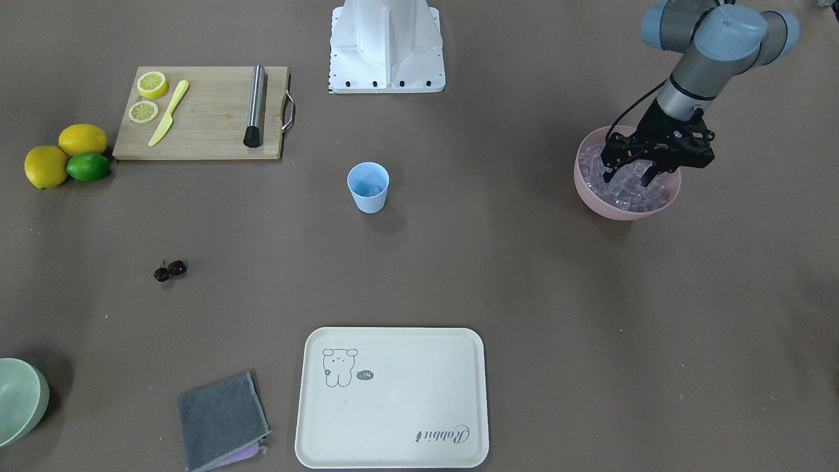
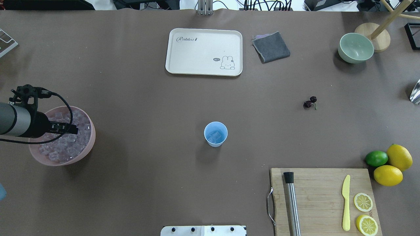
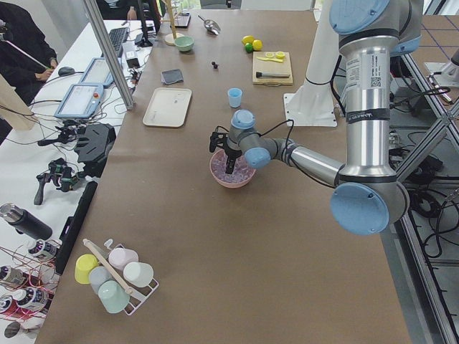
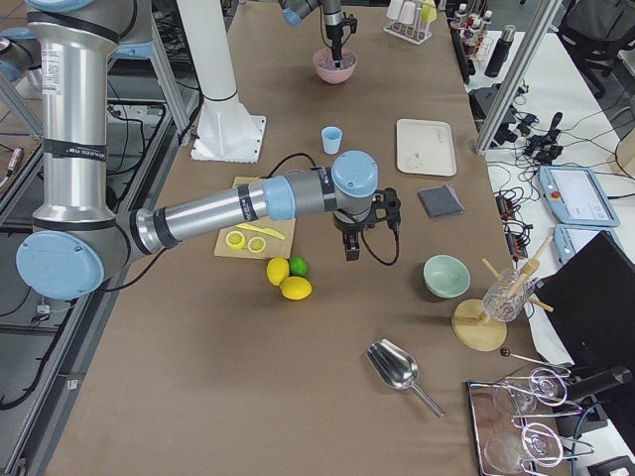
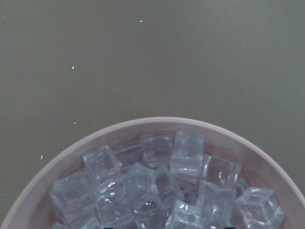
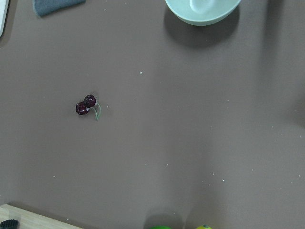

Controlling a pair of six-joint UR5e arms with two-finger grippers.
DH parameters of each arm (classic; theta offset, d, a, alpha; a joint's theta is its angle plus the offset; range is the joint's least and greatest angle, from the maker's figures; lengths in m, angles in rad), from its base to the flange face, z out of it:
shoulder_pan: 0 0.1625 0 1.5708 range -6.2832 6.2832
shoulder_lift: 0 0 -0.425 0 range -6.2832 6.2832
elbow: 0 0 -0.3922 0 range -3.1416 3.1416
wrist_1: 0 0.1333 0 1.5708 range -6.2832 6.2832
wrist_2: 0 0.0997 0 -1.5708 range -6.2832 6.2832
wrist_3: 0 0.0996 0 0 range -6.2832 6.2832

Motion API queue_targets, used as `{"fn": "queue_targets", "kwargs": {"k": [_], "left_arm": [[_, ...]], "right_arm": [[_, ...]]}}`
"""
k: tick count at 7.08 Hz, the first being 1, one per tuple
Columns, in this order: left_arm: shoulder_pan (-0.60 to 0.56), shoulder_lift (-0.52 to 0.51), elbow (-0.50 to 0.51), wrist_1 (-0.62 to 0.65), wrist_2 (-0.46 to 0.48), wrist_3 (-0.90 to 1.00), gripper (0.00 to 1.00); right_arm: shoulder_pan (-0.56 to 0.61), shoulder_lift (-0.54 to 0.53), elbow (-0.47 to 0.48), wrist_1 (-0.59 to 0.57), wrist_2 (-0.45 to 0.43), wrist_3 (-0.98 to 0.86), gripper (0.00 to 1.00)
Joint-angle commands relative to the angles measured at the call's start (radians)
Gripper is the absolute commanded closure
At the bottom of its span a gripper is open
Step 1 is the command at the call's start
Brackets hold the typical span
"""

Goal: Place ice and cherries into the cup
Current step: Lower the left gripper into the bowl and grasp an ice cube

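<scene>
1. Directions here use the overhead view as a clock dial with the cup (image 2: 215, 135) at its centre. The light-blue cup stands upright on the brown tabletop (image 2: 147, 98), and at least one clear cube lies at its bottom.
2. At 9 o'clock, well apart from the cup, sits the pink bowl (image 2: 86, 149), heaped with the ice (image 2: 60, 151).
3. The left claw (image 1: 630, 176) points down over that bowl. Its two fingers (image 1: 609, 174) are spread apart with their tips dipped among the cubes. I cannot tell whether a cube lies between them.
4. The left wrist view looks down onto the piled cubes and the bowl's curved rim.
5. The cherries (image 2: 310, 102) lie between 2 and 3 o'clock on bare tabletop, the two dark fruits touching each other.
6. The right claw (image 4: 349, 254) shows only in the view from the table's right end, hanging above the tabletop. Its fingers are wide apart. Its wrist camera looks down on the cherries, which sit toward 9 o'clock in that frame.
7. Around the dial:
   - 12 o'clock: a cream tray (image 2: 203, 52).
   - 1 o'clock: a folded grey cloth (image 2: 271, 47).
   - 2 o'clock: a pale green bowl (image 2: 356, 48).
   - Just past 3 o'clock: two lemons (image 2: 398, 157) touching a lime (image 2: 376, 158).
   - 4 o'clock: a wooden cutting board (image 2: 315, 196) carrying two lemon halves (image 2: 363, 202), a yellow knife (image 2: 346, 203) and a metal rod (image 2: 292, 206).
</scene>
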Motion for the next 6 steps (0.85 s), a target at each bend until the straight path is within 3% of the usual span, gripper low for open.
{"fn": "queue_targets", "kwargs": {"k": [1,4,6], "left_arm": [[0.001,-0.005,0.002,0.001,-0.004,0.001,0.3],[0.002,-0.018,0.007,0.004,-0.004,0.001,0.3],[0.002,-0.021,0.011,0.004,-0.004,0.001,0.42]], "right_arm": [[0.0,-0.002,0.002,0.0,0.0,0.0,0.0],[0.0,-0.008,0.002,0.0,0.001,0.0,0.0],[0.0,-0.009,0.0,0.0,0.001,0.0,0.0]]}}
